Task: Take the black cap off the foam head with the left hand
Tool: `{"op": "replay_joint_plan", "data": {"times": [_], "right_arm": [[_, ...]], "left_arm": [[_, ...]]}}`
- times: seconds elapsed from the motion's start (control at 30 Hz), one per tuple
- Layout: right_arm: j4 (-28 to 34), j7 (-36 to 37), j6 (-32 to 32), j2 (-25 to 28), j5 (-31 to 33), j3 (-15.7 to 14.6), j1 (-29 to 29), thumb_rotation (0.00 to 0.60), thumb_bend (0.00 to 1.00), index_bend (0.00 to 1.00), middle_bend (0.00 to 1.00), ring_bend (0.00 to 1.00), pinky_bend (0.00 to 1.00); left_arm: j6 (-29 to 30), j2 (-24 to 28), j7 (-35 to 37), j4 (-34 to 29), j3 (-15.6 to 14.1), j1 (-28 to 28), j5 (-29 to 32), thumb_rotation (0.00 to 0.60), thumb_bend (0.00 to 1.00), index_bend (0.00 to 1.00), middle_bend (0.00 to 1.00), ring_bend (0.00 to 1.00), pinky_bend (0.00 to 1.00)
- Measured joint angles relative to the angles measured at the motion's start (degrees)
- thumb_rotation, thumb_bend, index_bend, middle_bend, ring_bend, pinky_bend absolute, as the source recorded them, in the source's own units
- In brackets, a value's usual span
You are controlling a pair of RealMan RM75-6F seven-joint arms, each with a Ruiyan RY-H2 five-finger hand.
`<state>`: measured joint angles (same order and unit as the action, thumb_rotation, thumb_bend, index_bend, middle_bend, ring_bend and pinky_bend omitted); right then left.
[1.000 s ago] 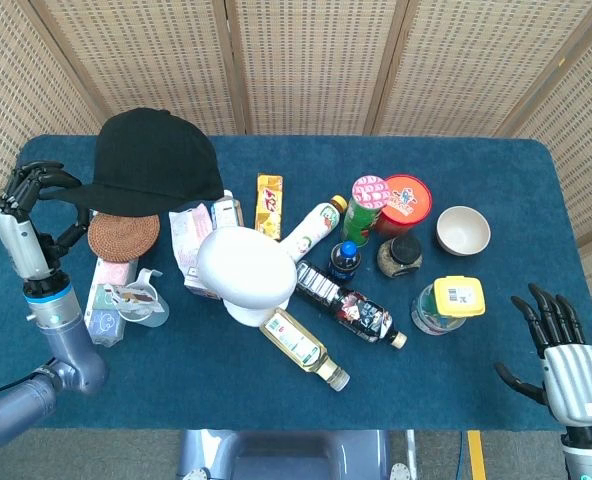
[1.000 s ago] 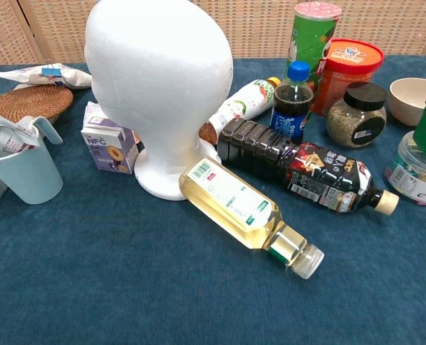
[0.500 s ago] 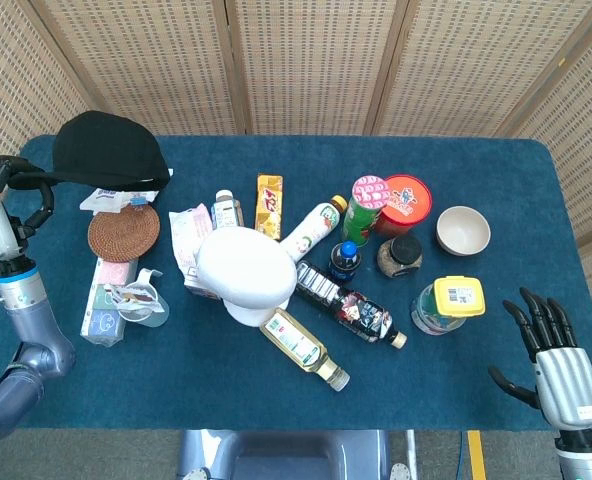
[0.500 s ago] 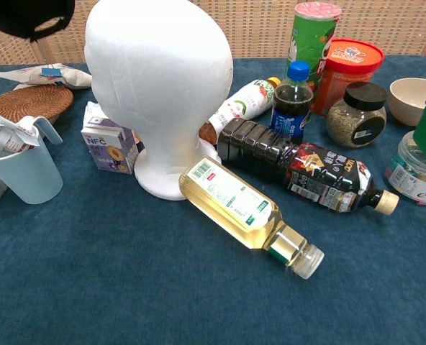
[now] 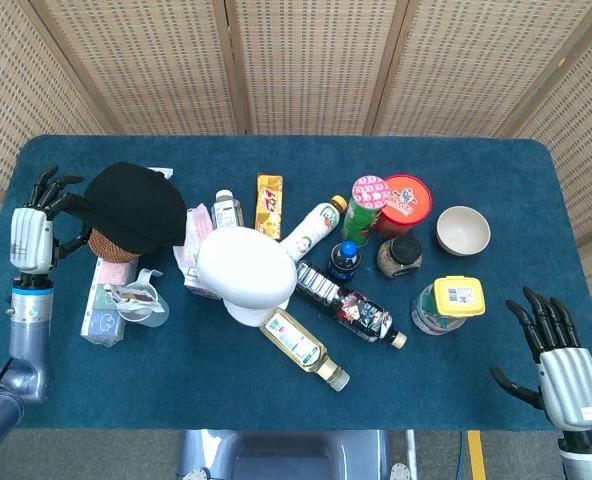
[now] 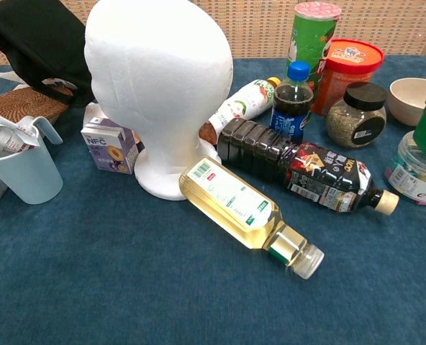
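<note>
One black cap [image 5: 134, 205] is off the foam head [image 5: 244, 270], upper left, just right of my left hand [image 5: 38, 222], fingers spread, letting go of its brim.

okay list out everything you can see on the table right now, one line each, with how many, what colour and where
black cap: 1, black, far left, off the head, tilted in the air above the woven coaster
foam head: 1, white, centre, bare
oil bottle: 1, pale yellow, lying in front of the head
dark bottle: 1, black, lying right of the head
cola bottle: 1, blue cap, upright behind the dark bottle
bowl: 1, cream, far right
mug: 1, light blue, left
left hand: 1, left edge, beside the cap, letting go of its brim
right hand: 1, lower right corner, fingers spread
</note>
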<state>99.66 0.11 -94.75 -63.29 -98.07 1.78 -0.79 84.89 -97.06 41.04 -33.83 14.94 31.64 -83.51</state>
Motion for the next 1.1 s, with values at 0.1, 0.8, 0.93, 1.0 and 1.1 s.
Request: {"op": "replay_joint_plan", "data": {"times": [0.1, 0.8, 0.93, 1.0, 1.1], "right_arm": [[0.0, 0.0, -0.1, 0.0, -0.2, -0.1, 0.0, 0.600, 0.22, 0.09, 0.00, 0.01, 0.00], [0.3, 0.3, -0.5, 0.3, -1.7, -0.8, 0.3, 0.600, 0.22, 0.09, 0.00, 0.01, 0.00], [0.3, 0.4, -0.8, 0.3, -2.1, -1.0, 0.4, 0.600, 0.22, 0.09, 0.00, 0.01, 0.00], [0.3, 0.3, -1.1, 0.3, -2.2, -1.0, 0.5, 0.600, 0.22, 0.09, 0.00, 0.01, 0.00], [0.1, -0.2, -1.4, 0.1, -2.1, -0.7, 0.6, 0.600, 0.22, 0.09, 0.00, 0.01, 0.00]], "left_arm": [[-2.0, 5.2, -2.1, -7.6, -2.4, -1.5, -1.0, 0.600, 0.03, 0.05, 0.00, 0.00, 0.07], [0.0, 40.8, -11.4, -54.0, -10.1, -18.3, 0.6, 0.600, 0.01, 0.00, 0.00, 0.00, 0.05], [1.3, 41.3, -10.7, -54.0, -10.5, -20.2, 0.8, 0.600, 0.01, 0.00, 0.00, 0.00, 0.05], [1.4, 41.4, -10.9, -54.2, -11.3, -21.7, 1.2, 0.600, 0.01, 0.00, 0.00, 0.00, 0.05], [1.1, 41.4, -11.0, -55.2, -13.0, -23.8, 1.9, 0.600, 0.01, 0.00, 0.00, 0.00, 0.05]]}}
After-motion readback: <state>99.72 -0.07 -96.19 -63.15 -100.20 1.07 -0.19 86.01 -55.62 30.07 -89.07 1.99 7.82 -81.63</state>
